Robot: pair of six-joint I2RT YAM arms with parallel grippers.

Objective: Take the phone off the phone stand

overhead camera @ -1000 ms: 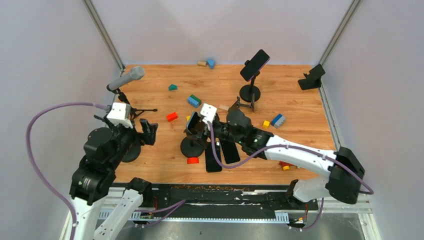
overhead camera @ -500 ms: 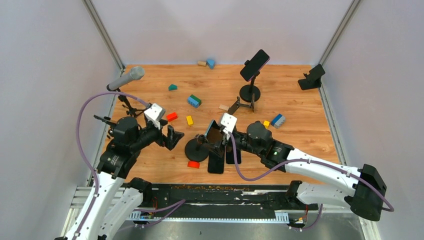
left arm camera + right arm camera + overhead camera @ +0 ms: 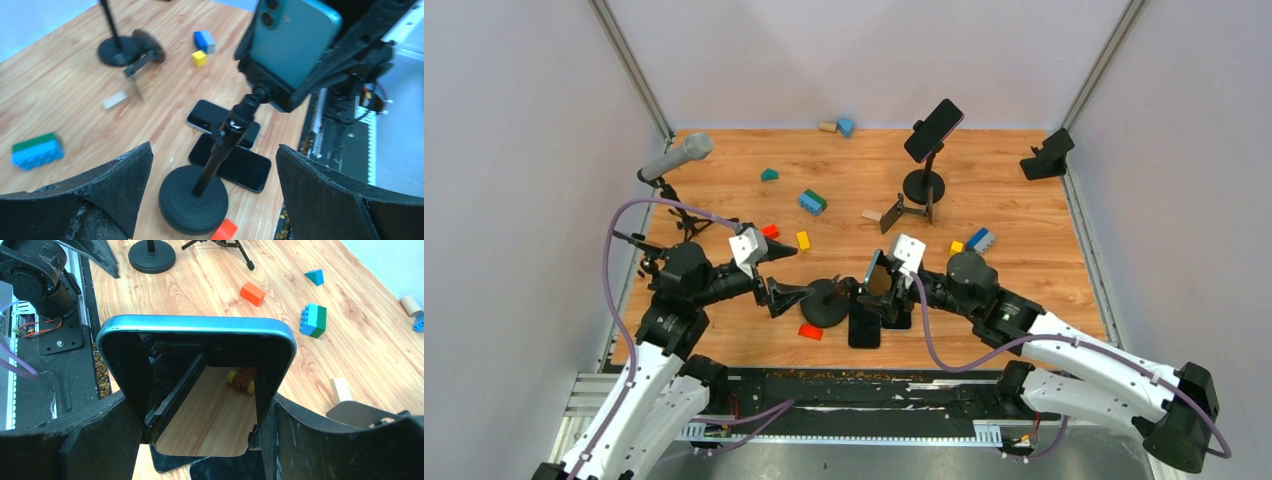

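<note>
"What's between the left gripper [image 3: 212, 155]'s wide-spread black fingers [image 3: 115, 185]?"
"A black round-based phone stand [image 3: 194, 202], upright on the wooden table [image 3: 65, 90], clamping a teal phone [image 3: 292, 37]. Two dark phones [image 3: 235, 165] lie flat just beside its base."

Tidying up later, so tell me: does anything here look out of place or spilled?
Two phones lie flat on the table beside the phone stand's base, toy blocks are scattered about, and brown crumbs litter the black rail at the near edge.
</note>
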